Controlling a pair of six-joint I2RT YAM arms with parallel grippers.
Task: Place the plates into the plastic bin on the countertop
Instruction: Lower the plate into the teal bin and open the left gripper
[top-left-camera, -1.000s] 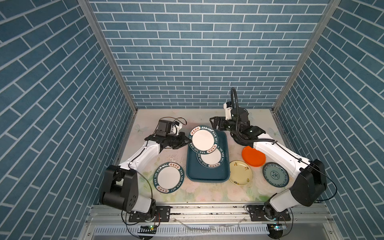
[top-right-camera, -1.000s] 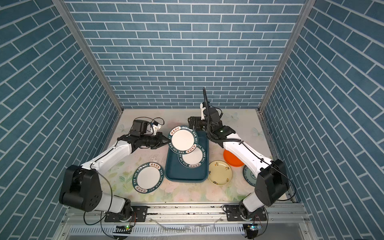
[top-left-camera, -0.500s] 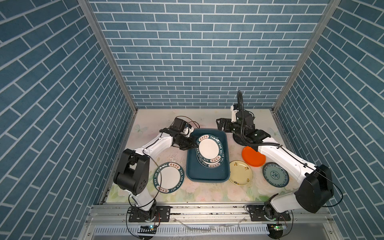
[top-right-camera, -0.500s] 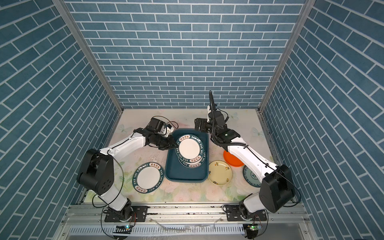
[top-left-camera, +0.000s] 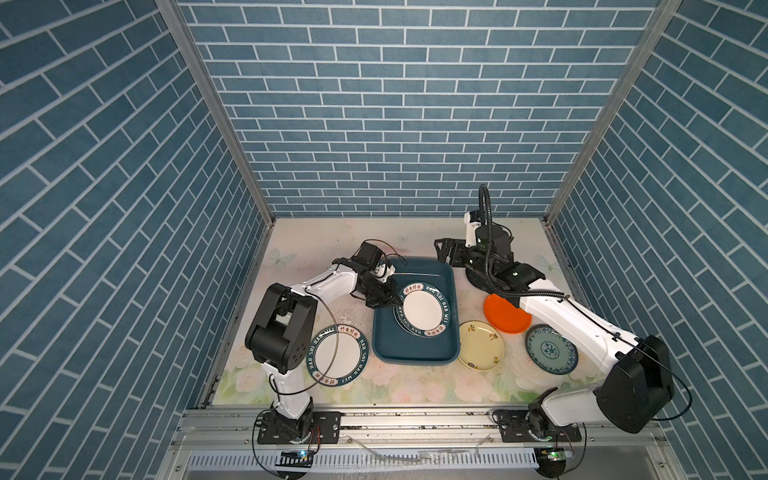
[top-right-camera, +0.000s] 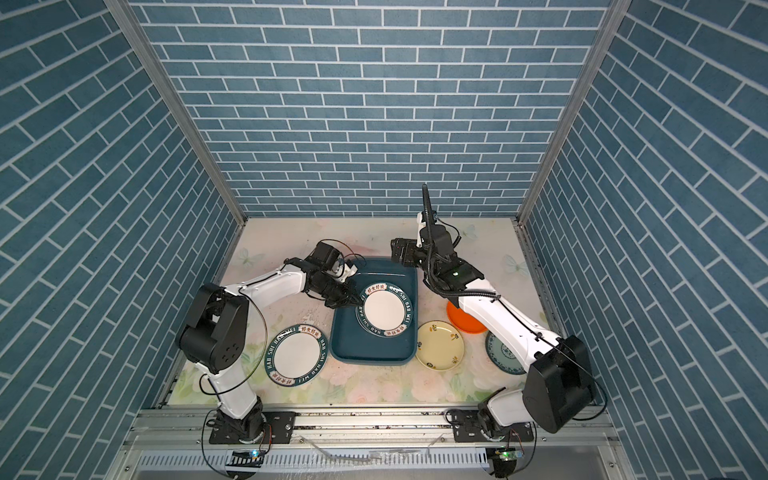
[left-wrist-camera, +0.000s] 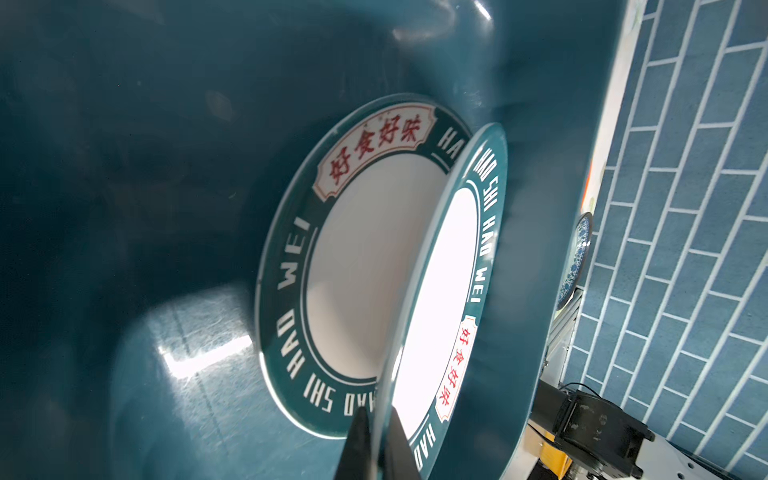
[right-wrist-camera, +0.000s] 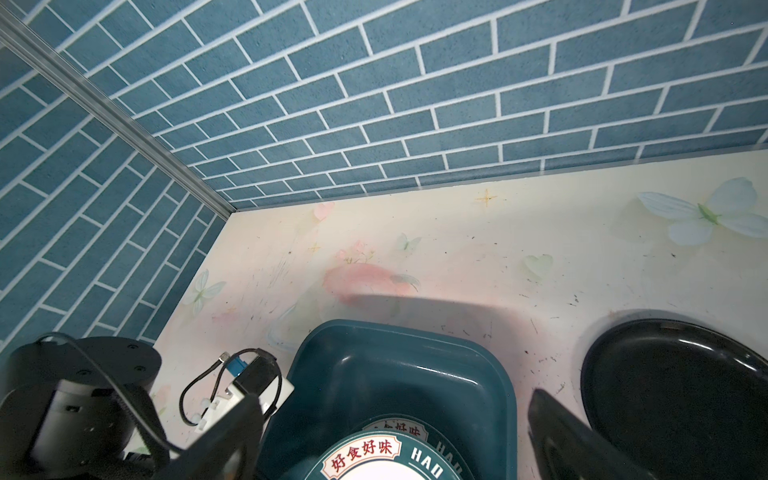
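**plate_watcher:** Reaching in low from the left, the left arm has its elbow up and its forearm angled down to the left rim of the plastic bin (top-left-camera: 415, 352). The left hand (top-left-camera: 384, 297) is clamped on the edge of a white lettered plate (top-left-camera: 422, 308). That plate sits inside the bin, over a second lettered plate (left-wrist-camera: 361, 270).

**binlurker:** And the right one?

**plate_watcher:** The right arm runs long from its front-right base toward the back, wrist bent to the left. The right hand (top-left-camera: 445, 251) hangs above the bin's back-right corner, fingers spread wide, nothing in them.

**binlurker:** The gripped plate looks basically flat from up top tho.

**plate_watcher:** Yeah, the left wrist view sorts that out. The plate is tilted up, nearly edge-on to that camera, and the second one lies flat on the bin floor under it.

The right wrist view also shows a black plate (right-wrist-camera: 673, 386) on the tabletop (right-wrist-camera: 498, 249) just beside the bin. In both top views the right arm covers most of it.

The top views lay out the rest:
- third lettered plate (top-left-camera: 337, 355), left of the bin
- cream-yellow plate (top-left-camera: 482, 345), just right of the bin
- orange plate (top-left-camera: 503, 320), partly under the right forearm
- blue-patterned plate (top-left-camera: 550, 349), furthest right

All four are on the tabletop, outside the bin.
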